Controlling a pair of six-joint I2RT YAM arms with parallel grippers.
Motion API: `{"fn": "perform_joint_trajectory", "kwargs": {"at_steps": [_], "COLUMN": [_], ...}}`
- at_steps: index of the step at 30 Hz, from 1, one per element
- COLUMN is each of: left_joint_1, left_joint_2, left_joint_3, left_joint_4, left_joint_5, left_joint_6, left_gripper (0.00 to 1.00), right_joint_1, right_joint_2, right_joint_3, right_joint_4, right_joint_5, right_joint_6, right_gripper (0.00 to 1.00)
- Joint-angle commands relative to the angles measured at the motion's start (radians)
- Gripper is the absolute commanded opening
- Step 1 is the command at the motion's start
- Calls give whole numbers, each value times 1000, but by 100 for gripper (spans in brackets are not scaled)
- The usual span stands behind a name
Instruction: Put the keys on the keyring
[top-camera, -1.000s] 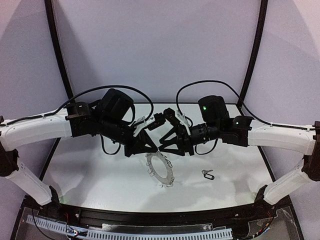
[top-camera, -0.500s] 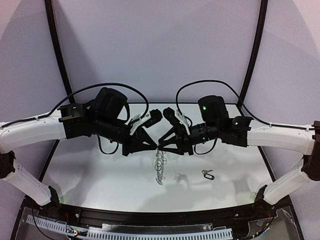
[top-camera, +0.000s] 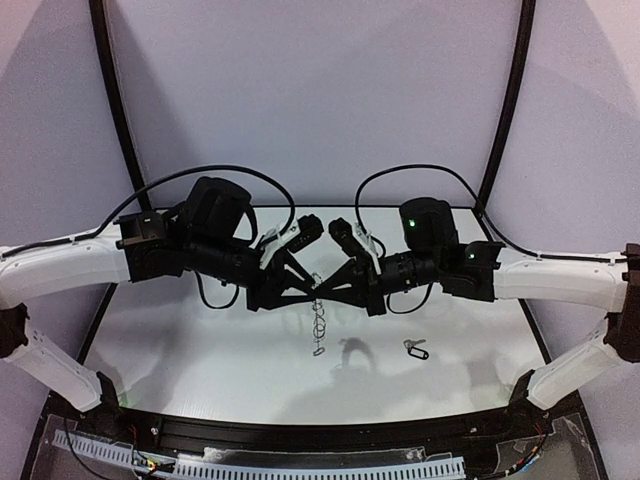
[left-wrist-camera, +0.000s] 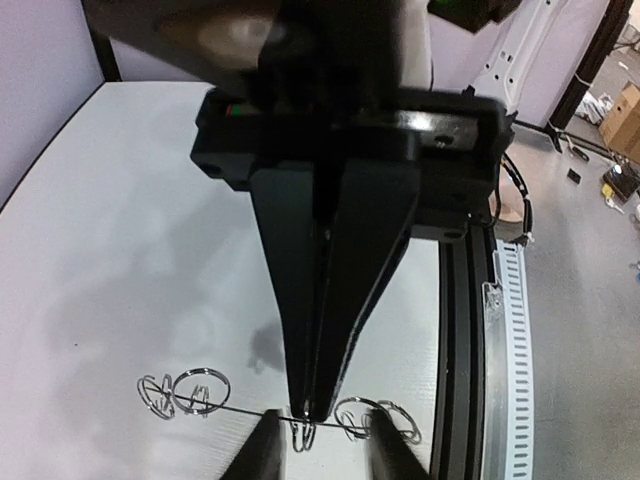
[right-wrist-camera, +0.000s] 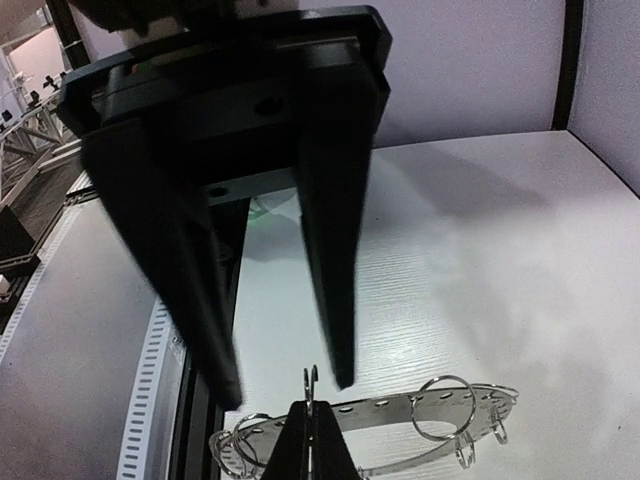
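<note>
The keyring (top-camera: 318, 325) hangs edge-on above the middle of the white table (top-camera: 200, 350), between the two arms. My right gripper (top-camera: 321, 293) is shut on its top rim. The right wrist view shows its tips (right-wrist-camera: 310, 410) pinched on a small wire loop, with the perforated band (right-wrist-camera: 391, 403) curving off to the right. My left gripper (top-camera: 306, 291) stands open astride the ring, touching nothing. From the left wrist its fingers (left-wrist-camera: 322, 445) flank the thin ring edge (left-wrist-camera: 245, 411) while the right gripper (left-wrist-camera: 310, 408) clamps it. The small dark key (top-camera: 416, 349) lies on the table, to the right.
A black rail (top-camera: 300, 432) runs along the table's near edge. Dark frame posts (top-camera: 112, 100) stand at the back corners. Cables (top-camera: 420, 168) loop over both wrists.
The ring has turned from face-on to hanging edge-on. My right gripper has shut on its rim and my left gripper has opened and let it go.
</note>
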Motion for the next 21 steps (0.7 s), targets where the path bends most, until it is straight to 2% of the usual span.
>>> {"fn": "perform_joint_trajectory", "kwargs": {"at_steps": [1,4,10,15,21], "left_joint_1": [-7,-7,-8,-7,-7], "left_joint_2": [-94,-147,-245,-277,-273], "left_joint_3": [-78,-148,-283,-336,-325], "left_joint_4": [140,227,431,626,688], "left_joint_5": [-47,-76,-157,-135,-59], "left_joint_6": [-35,-63,-143,-235,-239], "left_gripper": [50,59,63,57,48], "right_joint_1": [12,10,11,12,20], "right_joint_2": [-63,-83,-98,-88,-59], "right_joint_3": [-65,-84,-121,-157,-151], "right_joint_4": [264,352,543,707,783], "right_joint_5": [37,39,-12,-26,-31], "right_joint_6": [112,154,251,310,354], "right_gripper": [0,0,0,0,0]}}
